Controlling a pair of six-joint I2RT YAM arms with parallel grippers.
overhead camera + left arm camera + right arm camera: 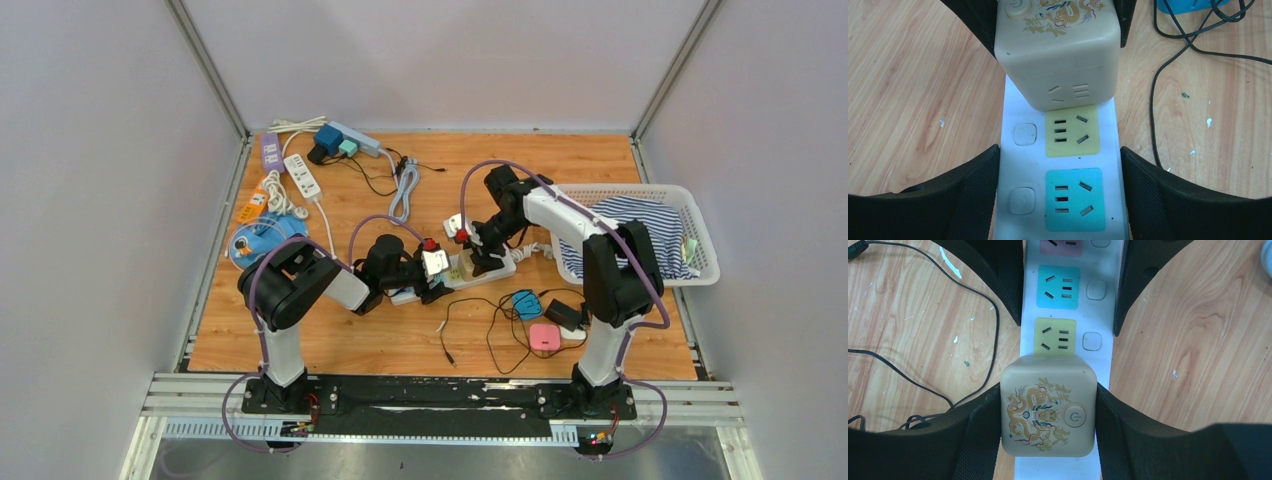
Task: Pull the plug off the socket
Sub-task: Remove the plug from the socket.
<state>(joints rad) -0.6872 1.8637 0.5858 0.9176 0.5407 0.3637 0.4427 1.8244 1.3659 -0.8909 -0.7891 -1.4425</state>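
Two robot arms meet over a white strip (495, 266) at the centre of a wooden table (380, 345). The right gripper (1046, 405) is clamped on the plug (1048, 410), a beige cube printed with a dragon and a round power button; its black fingers (980, 440) press both side faces. In the right wrist view, the plug sits over the strip at 6 o'clock from a yellow socket (1055, 337). A teal socket (1059, 286) lies beyond that at 12 o'clock. Whether the pins are still seated cannot be told.

The left gripper (1059, 155) straddles the strip at the teal socket, and its wide-set fingers (973, 200) touch the strip's two long edges, closed on it. From the left wrist, the plug stands at 12 o'clock, its base overlapping the top edge of the yellow socket. Each socket has a white button (1025, 134) at 9 o'clock from it.

On the overhead view, a white basket (700, 250) with a striped cloth (640, 225) stands at 3 o'clock from the strip. Loose black cables (480, 320), a blue charger (526, 300) and a pink one (544, 336) lie at 5 o'clock. More strips (302, 175) and cords are piled at 10 to 11 o'clock, near the table's far left corner.
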